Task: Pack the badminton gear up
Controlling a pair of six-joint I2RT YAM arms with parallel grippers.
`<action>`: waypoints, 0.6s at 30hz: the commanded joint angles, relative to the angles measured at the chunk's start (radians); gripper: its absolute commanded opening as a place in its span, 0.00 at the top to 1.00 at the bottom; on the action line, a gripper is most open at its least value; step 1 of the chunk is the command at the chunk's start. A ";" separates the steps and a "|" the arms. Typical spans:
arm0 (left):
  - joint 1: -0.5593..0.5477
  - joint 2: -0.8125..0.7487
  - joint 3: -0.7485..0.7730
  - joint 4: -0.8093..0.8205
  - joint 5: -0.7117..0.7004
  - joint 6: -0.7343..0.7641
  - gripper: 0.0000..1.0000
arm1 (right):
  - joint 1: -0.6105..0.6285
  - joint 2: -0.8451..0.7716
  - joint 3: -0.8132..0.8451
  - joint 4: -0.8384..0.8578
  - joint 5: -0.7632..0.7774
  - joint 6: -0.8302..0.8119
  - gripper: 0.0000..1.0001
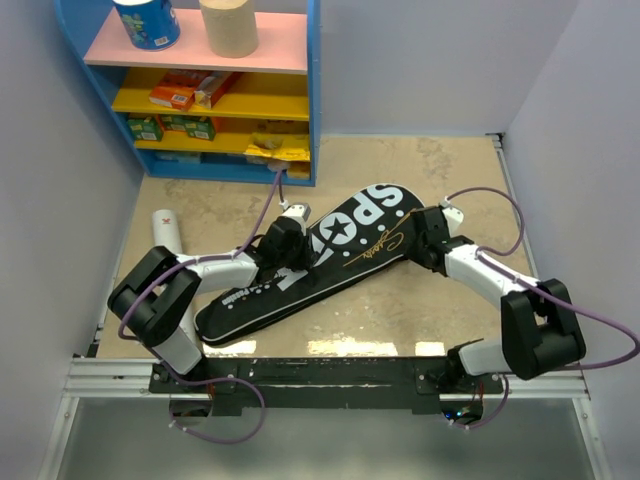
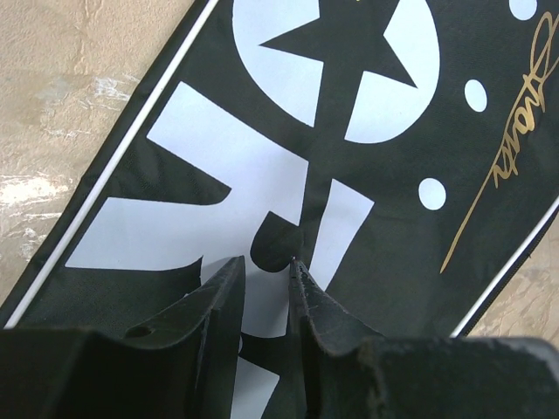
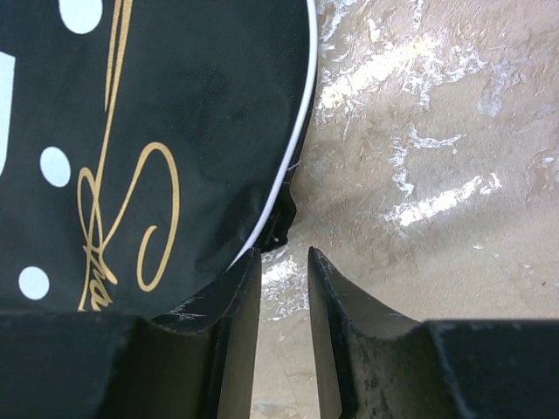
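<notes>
Overhead, tan mottled table (image 1: 420, 320) meets blue shelf (image 1: 312, 90).

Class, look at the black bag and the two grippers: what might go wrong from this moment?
1. The left gripper has narrow jaws over the flat bag; it may pinch only loose fabric and slip.
2. The right gripper sits at the bag's edge, so it may close on nothing.
3. The white tube lies outside and could be forgotten.

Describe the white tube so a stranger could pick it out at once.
Start at the blue shelf unit at the table's far left. Just in front of it, left of the black bag, lies the white tube, partly behind the left arm. It is the only plain white cylinder, with a small red mark.
</notes>
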 commanded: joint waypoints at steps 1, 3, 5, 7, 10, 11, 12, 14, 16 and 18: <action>0.002 0.033 -0.017 -0.009 0.002 0.019 0.69 | -0.008 0.019 0.040 0.047 0.023 0.012 0.70; 0.002 0.033 -0.017 -0.010 0.002 0.022 0.69 | -0.008 0.034 0.042 0.053 0.023 0.012 0.71; 0.002 0.034 -0.017 -0.010 0.002 0.022 0.69 | -0.009 0.040 0.040 0.058 0.021 0.015 0.72; 0.002 0.034 -0.017 -0.012 0.001 0.025 0.69 | -0.012 0.046 0.039 0.068 0.020 0.017 0.74; 0.002 0.037 -0.015 -0.013 -0.001 0.027 0.69 | -0.014 0.054 0.036 0.076 0.026 0.015 0.81; 0.002 0.037 -0.014 -0.016 0.001 0.027 0.69 | -0.015 0.057 0.036 0.078 0.029 0.017 0.84; 0.002 0.039 -0.014 -0.016 -0.001 0.028 0.69 | -0.015 0.058 0.036 0.082 0.029 0.017 0.85; 0.002 0.039 -0.014 -0.016 -0.002 0.028 0.69 | -0.021 0.066 0.033 0.090 0.033 0.020 0.88; 0.002 0.037 -0.014 -0.018 -0.002 0.030 0.69 | -0.025 0.072 0.031 0.094 0.032 0.020 0.90; 0.003 0.034 -0.014 -0.023 -0.004 0.031 0.69 | -0.026 0.075 0.036 0.088 0.030 0.017 0.88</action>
